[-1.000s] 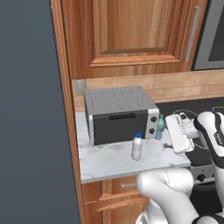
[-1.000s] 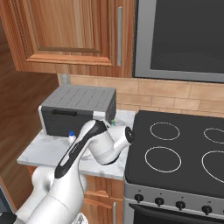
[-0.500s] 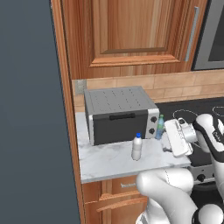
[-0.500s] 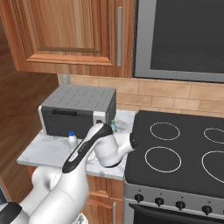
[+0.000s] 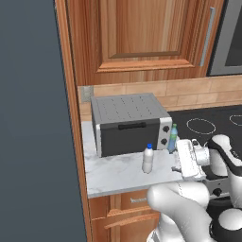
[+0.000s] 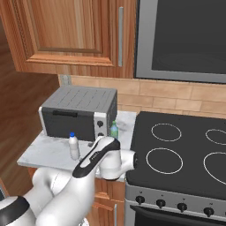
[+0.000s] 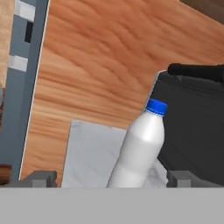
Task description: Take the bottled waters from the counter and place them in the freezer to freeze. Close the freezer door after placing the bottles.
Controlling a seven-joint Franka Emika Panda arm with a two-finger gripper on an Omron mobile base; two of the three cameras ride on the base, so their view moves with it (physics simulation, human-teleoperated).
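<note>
1. Two small plastic bottles stand on the white-grey marbled counter (image 5: 113, 172): my blue-capped whitish bottle (image 5: 148, 159) near its front edge, the green-capped blue-tinted bottle (image 5: 173, 137) beside the grey toaster oven (image 5: 130, 124).
2. My gripper (image 7: 112, 178) is wide open and empty — I've lined it up so the whitish bottle sits between the fingertips.

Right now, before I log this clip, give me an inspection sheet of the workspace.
Surface: marbled counter, left of the black stovetop.
Job's things: blue-cap bottle upright near the counter's front edge; green-cap bottle upright by the toaster oven's right front corner; both on the counter. Freezer door, a dark panel at left; shut or not cannot be told.
Clutter: grey toaster oven at the back of the counter.
Gripper: gripper open, tips either side of the blue-cap bottle's base in the hand view, holding nothing.
Cables: nothing seen.
Surroundings: wooden cabinets above, drawers below, tile backsplash.
</note>
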